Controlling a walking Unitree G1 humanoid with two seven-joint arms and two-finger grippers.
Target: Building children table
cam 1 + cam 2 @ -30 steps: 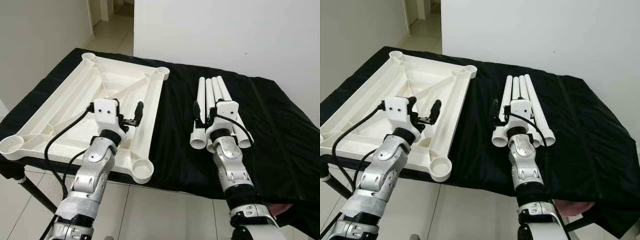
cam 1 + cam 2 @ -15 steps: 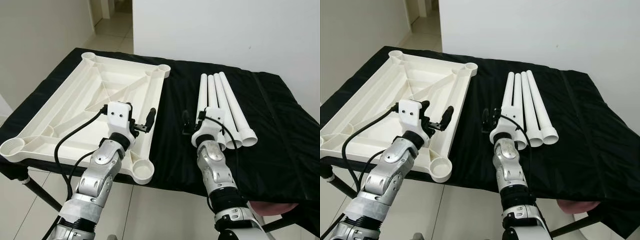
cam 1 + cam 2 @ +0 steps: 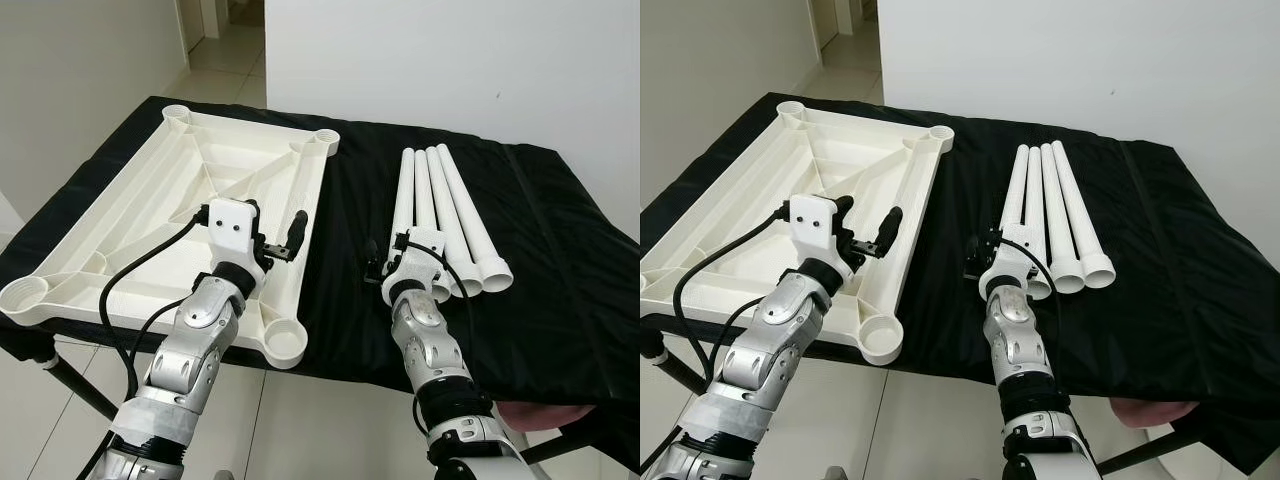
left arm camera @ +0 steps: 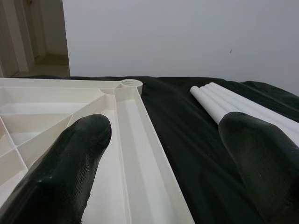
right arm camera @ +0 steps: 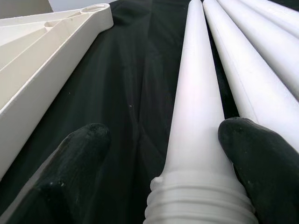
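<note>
The white tabletop (image 3: 150, 210) lies upside down on the left of the black-clothed table, ribs and corner sockets facing up. Four white legs (image 3: 440, 200) lie side by side on the right. My left gripper (image 3: 270, 240) hovers open above the tabletop's right rim (image 4: 135, 140), close to the near corner socket (image 3: 283, 340). My right gripper (image 3: 395, 258) is open at the near end of the leftmost leg (image 5: 196, 116). Its fingers (image 5: 79, 154) straddle the tapered shaft just beyond the threaded end.
The black cloth (image 3: 560, 280) covers the whole table and hangs over the front edge. A white wall (image 3: 450, 60) stands behind, and a doorway (image 3: 215, 20) opens at the back left. Tiled floor (image 3: 330, 430) lies below. Something pinkish (image 3: 540, 412) shows under the cloth's lower right corner.
The view has barely shifted. My right gripper came off the top of the legs' near ends, moving left and down to the leftmost leg's end. My left gripper moved right towards the tabletop's rim.
</note>
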